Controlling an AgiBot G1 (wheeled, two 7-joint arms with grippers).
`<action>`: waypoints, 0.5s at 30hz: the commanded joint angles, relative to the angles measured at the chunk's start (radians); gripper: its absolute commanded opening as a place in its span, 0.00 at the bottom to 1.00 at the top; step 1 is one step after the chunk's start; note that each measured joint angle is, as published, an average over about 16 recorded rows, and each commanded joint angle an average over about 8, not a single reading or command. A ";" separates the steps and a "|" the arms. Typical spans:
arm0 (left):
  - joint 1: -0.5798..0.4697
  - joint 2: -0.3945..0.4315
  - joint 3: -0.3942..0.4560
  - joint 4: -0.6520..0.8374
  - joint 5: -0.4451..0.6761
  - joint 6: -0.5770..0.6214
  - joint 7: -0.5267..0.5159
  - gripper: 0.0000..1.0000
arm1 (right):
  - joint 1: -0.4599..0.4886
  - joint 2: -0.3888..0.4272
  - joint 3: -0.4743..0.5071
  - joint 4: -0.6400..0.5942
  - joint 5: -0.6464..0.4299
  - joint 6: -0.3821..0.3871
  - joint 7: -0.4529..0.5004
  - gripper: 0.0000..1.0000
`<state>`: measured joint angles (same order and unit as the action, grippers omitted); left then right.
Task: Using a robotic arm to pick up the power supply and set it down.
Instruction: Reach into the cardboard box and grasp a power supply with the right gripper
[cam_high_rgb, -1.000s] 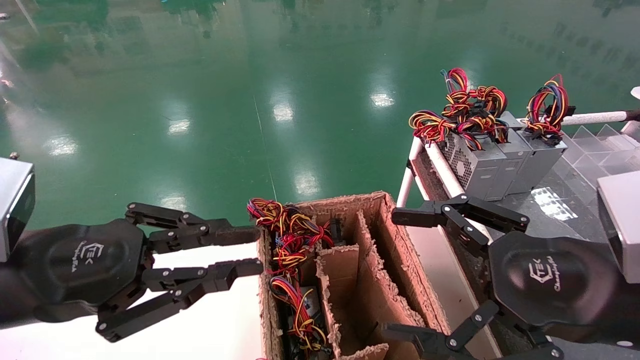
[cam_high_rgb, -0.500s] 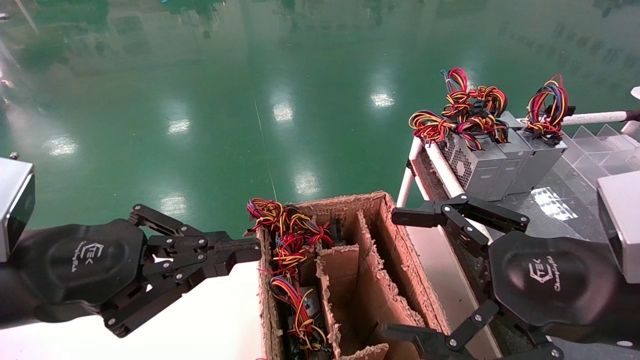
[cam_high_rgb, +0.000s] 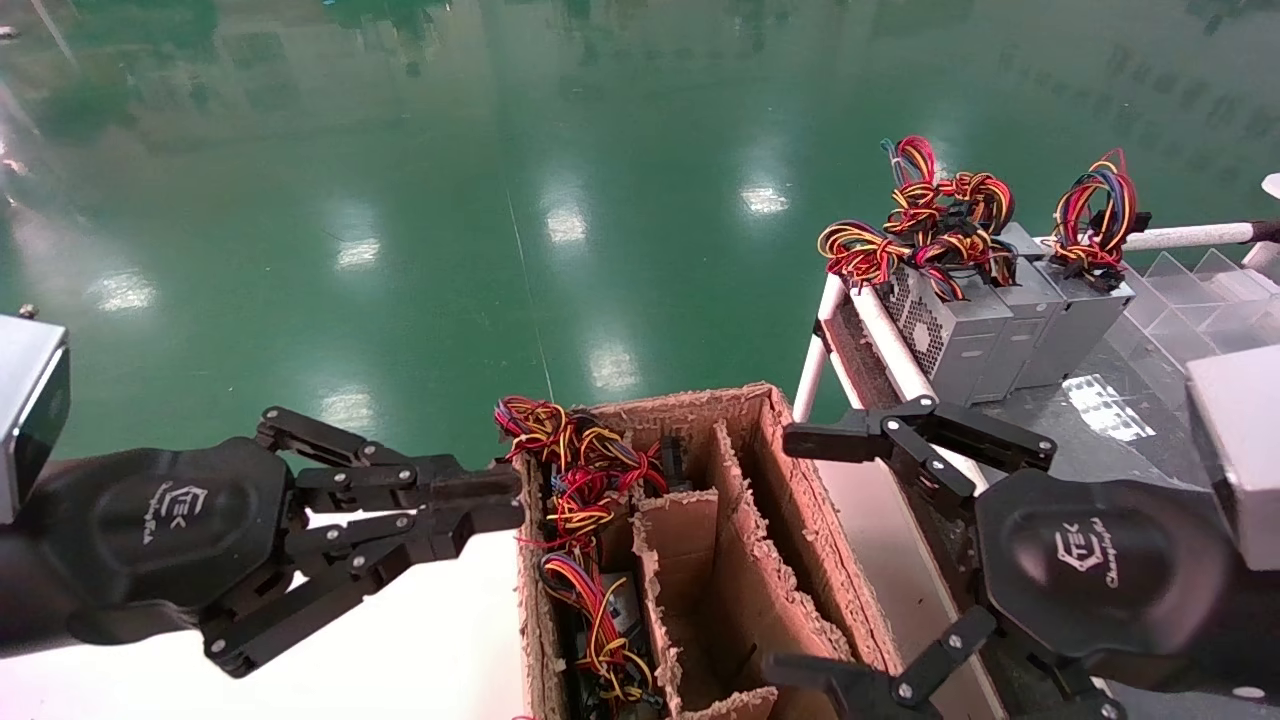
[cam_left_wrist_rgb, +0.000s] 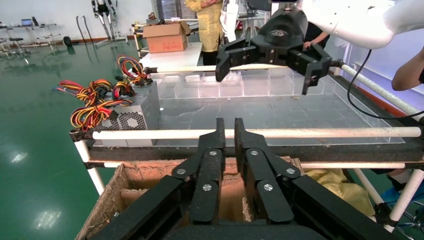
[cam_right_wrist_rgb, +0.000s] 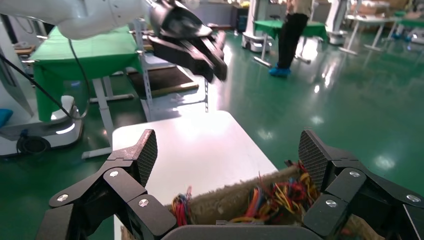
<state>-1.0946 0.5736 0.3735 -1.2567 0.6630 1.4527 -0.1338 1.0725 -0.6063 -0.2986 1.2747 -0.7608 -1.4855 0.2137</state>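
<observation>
Left gripper (cam_high_rgb: 495, 500) together at left centre; right gripper (cam_high_rgb: 795, 550) apart, lower right. Risk: red wire bundle (cam_high_rgb: 575, 480) snagging on cardboard box (cam_high_rgb: 790, 480).

The room is bright, lit from lamps high above. The shiny green floor (cam_high_rgb: 450, 200) shows them as soft white spots, and it mirrors far-off things like a pond. The white tabletop (cam_high_rgb: 420, 640) beside the cardboard box (cam_high_rgb: 800, 520) is so bright that it looks washed out, and in the right wrist view it glows too. The clear tray (cam_left_wrist_rgb: 280, 107) on the rack gives back pale shine. The black hands look dark, with small bright glints on their screws. Inside the box it is shady. In the right wrist view the left hand (cam_right_wrist_rgb: 197, 47) far off is a bit blurry. Straight lines bend a little near the picture edges.
</observation>
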 joint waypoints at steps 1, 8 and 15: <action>0.000 0.000 0.000 0.000 0.000 0.000 0.000 1.00 | -0.002 0.004 -0.002 -0.004 -0.005 0.004 0.004 1.00; 0.000 0.000 0.000 0.000 0.000 0.000 0.000 1.00 | 0.015 -0.030 -0.083 -0.009 -0.098 -0.007 0.085 1.00; 0.000 0.000 0.000 0.000 0.000 0.000 0.000 1.00 | 0.040 -0.132 -0.186 -0.041 -0.193 -0.048 0.126 0.59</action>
<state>-1.0946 0.5736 0.3737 -1.2566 0.6630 1.4527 -0.1337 1.1051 -0.7337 -0.4755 1.2360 -0.9491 -1.5217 0.3270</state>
